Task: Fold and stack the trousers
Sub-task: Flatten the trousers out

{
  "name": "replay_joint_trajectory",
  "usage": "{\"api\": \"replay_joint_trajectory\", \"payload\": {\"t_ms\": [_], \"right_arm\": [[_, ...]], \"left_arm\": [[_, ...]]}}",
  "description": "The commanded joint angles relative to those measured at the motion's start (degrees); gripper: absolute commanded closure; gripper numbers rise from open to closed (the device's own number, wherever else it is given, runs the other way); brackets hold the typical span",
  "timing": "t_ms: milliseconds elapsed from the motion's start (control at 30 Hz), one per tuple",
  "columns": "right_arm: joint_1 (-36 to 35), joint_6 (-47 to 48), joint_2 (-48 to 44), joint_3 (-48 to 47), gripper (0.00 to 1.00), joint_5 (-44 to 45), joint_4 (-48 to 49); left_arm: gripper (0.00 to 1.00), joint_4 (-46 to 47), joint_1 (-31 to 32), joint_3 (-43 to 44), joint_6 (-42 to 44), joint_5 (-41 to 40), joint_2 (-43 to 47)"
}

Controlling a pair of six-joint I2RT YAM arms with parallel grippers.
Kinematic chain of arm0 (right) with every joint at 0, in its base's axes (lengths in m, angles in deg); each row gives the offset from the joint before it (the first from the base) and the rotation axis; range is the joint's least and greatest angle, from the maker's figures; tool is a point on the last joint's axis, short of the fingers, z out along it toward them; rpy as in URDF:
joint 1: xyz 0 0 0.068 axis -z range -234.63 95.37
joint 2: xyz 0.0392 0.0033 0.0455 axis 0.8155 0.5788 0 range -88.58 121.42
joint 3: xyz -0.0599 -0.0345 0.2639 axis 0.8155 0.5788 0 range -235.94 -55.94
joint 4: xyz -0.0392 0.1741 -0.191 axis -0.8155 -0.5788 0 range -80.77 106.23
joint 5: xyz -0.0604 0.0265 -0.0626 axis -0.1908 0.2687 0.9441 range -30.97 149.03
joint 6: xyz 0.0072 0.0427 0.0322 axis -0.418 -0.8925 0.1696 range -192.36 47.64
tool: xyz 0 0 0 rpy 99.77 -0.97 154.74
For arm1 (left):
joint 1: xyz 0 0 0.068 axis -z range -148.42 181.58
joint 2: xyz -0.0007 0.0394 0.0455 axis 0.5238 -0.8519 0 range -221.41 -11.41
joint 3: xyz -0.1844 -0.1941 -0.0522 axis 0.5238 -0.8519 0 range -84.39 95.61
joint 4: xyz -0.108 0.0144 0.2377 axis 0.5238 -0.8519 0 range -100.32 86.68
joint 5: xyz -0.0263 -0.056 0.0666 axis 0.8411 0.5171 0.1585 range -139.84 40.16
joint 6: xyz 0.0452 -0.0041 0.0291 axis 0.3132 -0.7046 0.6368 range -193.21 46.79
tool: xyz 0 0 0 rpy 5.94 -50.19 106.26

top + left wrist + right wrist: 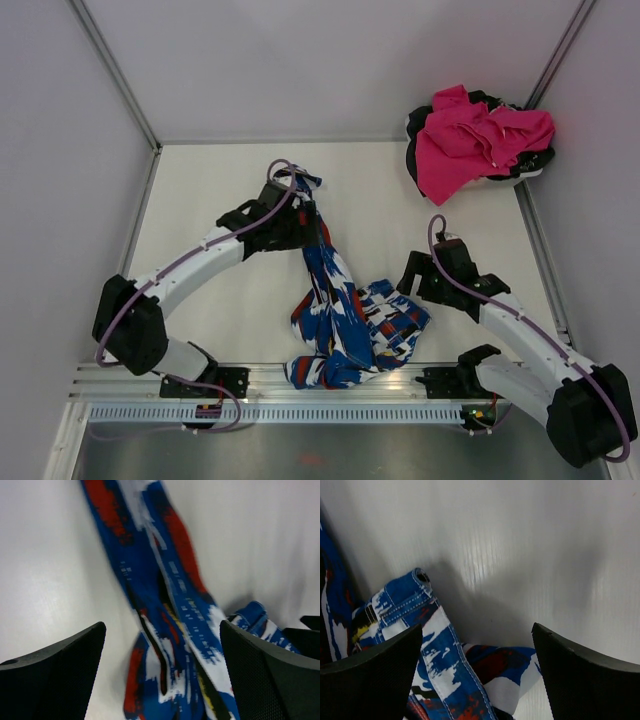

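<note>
One trousers (pixel 338 312); one pink heap (pixel 478 140)

The bench (pixel 220 180) is a pale cream sheet, and the right wrist view shows it finely ribbed. Plain light grey walls enclose it: one on the left (pixel 60 180), one at the far side (pixel 330 60) and one on the right (pixel 600 200). Slim aluminium struts run up the far left corner (pixel 115 75) and the far right corner (pixel 562 50). A slotted aluminium rail (pixel 350 410) lines the near edge, with a dull grey metal ledge (pixel 300 450) below it. The light is soft and even, and the shadows are faint.
</note>
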Motion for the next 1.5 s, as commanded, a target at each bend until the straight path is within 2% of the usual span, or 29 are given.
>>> {"api": "replay_joint_trajectory", "payload": {"t_ms": [0, 100, 267, 300, 333, 400, 467, 500, 533, 567, 600, 733, 800, 933, 1000, 1067, 1133, 1233, 1333, 1433, 1467], "right_arm": [[-0.01, -2.4, -2.38, 3.18, 0.04, -5.46, 3.07], [0.07, -2.13, -1.94, 5.03, 0.05, -10.38, 7.38], [0.07, -0.55, -0.01, 5.47, 0.17, -11.72, 10.12], [0.07, -0.03, 0.69, 5.39, 0.2, -11.64, 10.21], [-0.01, 0.41, 2.53, 4.86, 0.28, -11.81, 10.12], [-0.02, 2.0, 4.38, 4.07, 0.39, -12.6, 9.6], [-0.02, 2.61, 6.14, 3.45, 0.6, -13.48, 9.68], [-0.1, 2.53, 6.58, 3.28, 0.87, -13.57, 9.86], [-0.1, 2.53, 6.76, 2.41, 0.98, -13.39, 9.68], [-0.1, 2.62, 6.85, 1.18, 1.0, -12.96, 8.99], [-0.19, 3.57, 7.03, -0.49, 1.0, -11.82, 6.28], [-0.1, 5.34, 4.84, -15.22, 1.0, -1.46, 0.9], [-0.1, 5.95, 3.35, -20.52, 1.0, 6.15, 0.63], [0.07, 9.54, 3.51, -37.27, 1.0, 19.54, 0.9], [0.25, 11.4, 5.08, -46.41, 1.0, 23.59, -0.51], [0.25, 12.9, 5.62, -50.06, 1.0, 24.22, -2.35], [0.16, 12.03, 4.75, -50.08, 1.0, 23.0, -3.58], [0.16, 10.36, 0.71, -43.68, 1.0, 25.08, -6.83], [0.25, 6.84, -3.86, -36.38, 1.0, 28.43, -13.5], [0.25, 2.98, -6.41, -32.15, 1.0, 31.42, -23.51], [0.25, 2.36, -7.64, -31.1, 1.0, 34.04, -27.54]], "left_arm": [[0.0, 5.43, 6.15, 7.4, -1.86, 0.42, -3.71], [0.0, 5.17, 6.96, 9.09, -3.18, -0.81, -9.16], [0.02, 4.12, 8.62, 10.59, -2.75, -6.34, -16.19], [0.06, 4.03, 8.98, 10.94, -2.66, -7.22, -18.12], [0.09, 3.77, 9.33, 11.29, -2.48, -8.19, -19.18], [0.12, 2.02, 9.86, 12.17, -2.83, -9.95, -21.81], [0.25, 2.01, 9.86, 12.08, -2.83, -10.05, -22.97], [0.54, 2.96, 9.77, 11.47, -2.83, -9.78, -23.23], [0.75, 3.41, 9.77, 11.03, -3.01, -9.61, -22.97], [0.95, 3.41, 9.77, 10.94, -3.44, -10.04, -22.62], [0.98, 3.24, 9.77, 11.03, -3.62, -10.31, -21.92], [0.98, 3.94, 8.64, 12.6, -0.04, -14.6, -11.58], [0.98, 2.8, 4.86, 16.11, 1.38, -16.64, -7.96], [0.98, 4.9, -5.33, 21.48, 7.34, -13.48, 1.01], [0.98, 6.14, -8.06, 26.04, 12.6, -15.31, 5.58], [0.98, 3.35, -8.25, 32.87, 16.22, -17.51, 7.95], [0.98, 1.49, -8.25, 35.28, 19.04, -17.61, 9.89], [0.98, -0.1, -8.25, 31.17, 18.44, -18.04, 16.12], [0.98, -2.21, -8.16, 19.5, 13.35, -19.18, 24.12], [0.98, -4.41, -8.16, 0.99, 6.5, -20.06, 31.94], [0.98, -5.19, -8.16, -2.3, 4.83, -20.33, 33.44]]}}
